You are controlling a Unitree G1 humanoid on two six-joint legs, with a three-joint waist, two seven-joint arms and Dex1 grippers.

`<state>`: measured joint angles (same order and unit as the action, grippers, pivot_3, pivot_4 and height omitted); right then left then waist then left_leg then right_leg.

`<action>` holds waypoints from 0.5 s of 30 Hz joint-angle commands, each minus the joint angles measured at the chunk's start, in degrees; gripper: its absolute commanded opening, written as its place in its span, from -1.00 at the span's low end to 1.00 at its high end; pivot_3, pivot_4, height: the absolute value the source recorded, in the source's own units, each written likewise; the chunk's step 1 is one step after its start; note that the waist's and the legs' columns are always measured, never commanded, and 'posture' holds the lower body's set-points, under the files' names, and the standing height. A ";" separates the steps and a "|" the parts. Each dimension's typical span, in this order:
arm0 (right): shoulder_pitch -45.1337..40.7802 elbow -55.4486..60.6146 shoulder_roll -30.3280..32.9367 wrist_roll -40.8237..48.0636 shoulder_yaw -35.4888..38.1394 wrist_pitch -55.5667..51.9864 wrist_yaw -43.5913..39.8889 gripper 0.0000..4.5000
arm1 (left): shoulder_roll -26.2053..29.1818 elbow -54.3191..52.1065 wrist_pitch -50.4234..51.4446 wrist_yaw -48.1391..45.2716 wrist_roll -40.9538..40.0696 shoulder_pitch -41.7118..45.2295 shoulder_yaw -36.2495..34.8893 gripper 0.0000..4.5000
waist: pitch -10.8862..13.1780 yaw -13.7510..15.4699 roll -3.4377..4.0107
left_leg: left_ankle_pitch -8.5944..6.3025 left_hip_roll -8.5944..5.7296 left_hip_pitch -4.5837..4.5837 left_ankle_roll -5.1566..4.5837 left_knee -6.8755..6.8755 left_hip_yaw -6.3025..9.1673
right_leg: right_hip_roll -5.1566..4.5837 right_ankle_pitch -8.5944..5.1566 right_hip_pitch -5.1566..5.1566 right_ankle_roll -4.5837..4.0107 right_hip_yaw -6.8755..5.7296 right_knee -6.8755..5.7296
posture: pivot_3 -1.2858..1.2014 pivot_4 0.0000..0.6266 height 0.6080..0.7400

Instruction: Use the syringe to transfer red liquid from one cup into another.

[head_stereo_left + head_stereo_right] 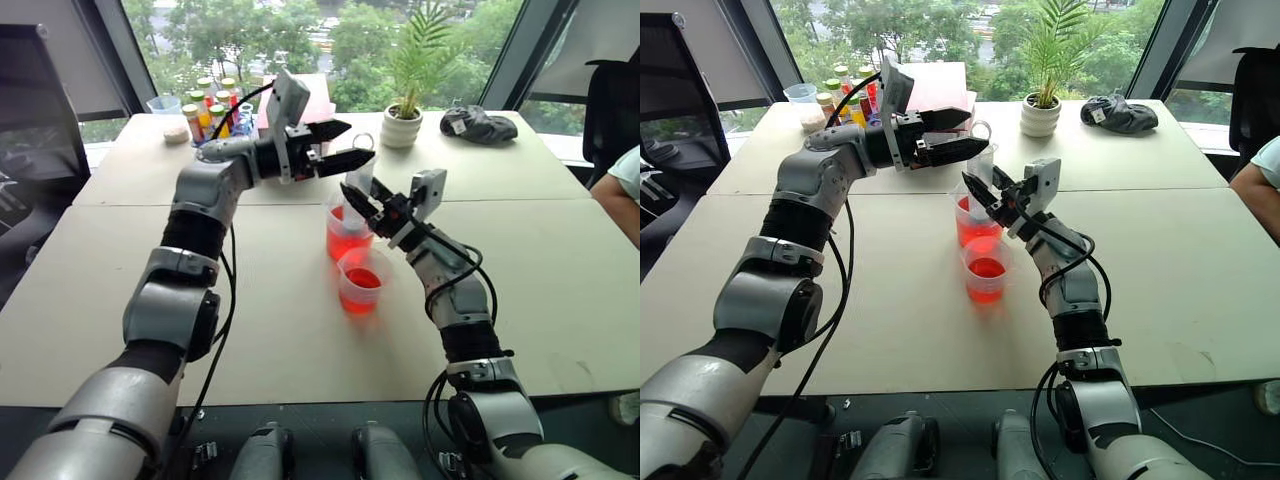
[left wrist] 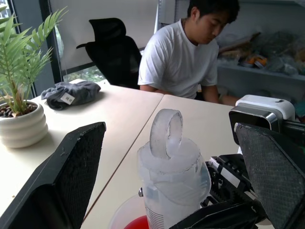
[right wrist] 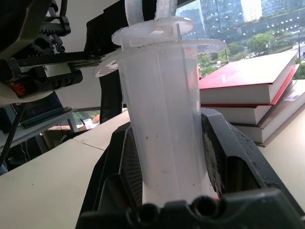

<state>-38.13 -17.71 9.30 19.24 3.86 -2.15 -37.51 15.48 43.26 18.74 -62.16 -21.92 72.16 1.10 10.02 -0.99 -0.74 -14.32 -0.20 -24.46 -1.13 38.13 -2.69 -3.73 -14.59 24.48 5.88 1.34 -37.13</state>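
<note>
Left eye view: the right hand point(image 1: 358, 196) is clamped on the barrel of the syringe point(image 1: 358, 182), which stands upright with its lower end down in the farther cup point(image 1: 345, 232). That cup holds red liquid point(image 1: 346, 243) and sits on the pale bench point(image 1: 540, 270) touching a nearer cup point(image 1: 361, 281), which has a shallower pool of red in it. The left hand point(image 1: 348, 146) reaches in from the other side, its two black fingers spread wide, one above the other, around the ring-shaped top of the plunger without gripping it. From the left wrist view the ring stands between the two pads point(image 2: 81, 167), apart from both. In the right wrist view the clear barrel sits squeezed between that hand's pads. Farther back on the bench are a potted plant point(image 1: 403, 122), a dark cloth bundle point(image 1: 478, 124) and a row of small capped tubes point(image 1: 212, 112).
</note>
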 commanded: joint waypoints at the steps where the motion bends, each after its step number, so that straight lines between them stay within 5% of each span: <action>1: -0.36 1.96 0.20 -0.06 -0.23 1.41 -0.36 -0.38 | -0.47 1.70 -2.57 -0.56 0.44 2.79 -1.66 0.75 | 0.00 -0.04 0.00 | 0.00 0.00 0.00 0.00 0.00 0.00 | 0.00 0.00 0.00 0.00 0.00 0.00 | 0.03 -0.52 1.00; 9: -0.95 2.17 0.63 0.00 -0.26 1.24 -0.35 -0.38 | -1.28 3.84 -3.76 -1.68 1.39 2.68 -1.43 -0.98 | 0.00 -0.01 0.00 | 0.00 0.00 0.00 0.00 0.00 0.01 | 0.00 0.00 0.00 0.00 0.00 0.00 | 0.03 -0.52 1.00; 15: -0.98 2.16 1.00 0.12 -0.72 0.10 -1.10 -0.38 | -1.50 3.57 -4.08 -1.09 1.71 3.54 -2.26 -0.98 | 0.00 0.04 0.00 | 0.00 0.00 0.00 0.00 0.00 0.01 | 0.00 0.00 0.00 0.00 0.00 0.00 | 0.03 -0.52 1.00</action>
<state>-38.11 -17.71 10.07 18.85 3.36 -2.33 -38.03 14.23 48.17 15.74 -63.49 -20.32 73.04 0.19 10.02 -0.95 -0.74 -14.32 -0.20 -24.47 -1.13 38.13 -2.68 -3.73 -14.58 24.48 5.88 1.34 -37.13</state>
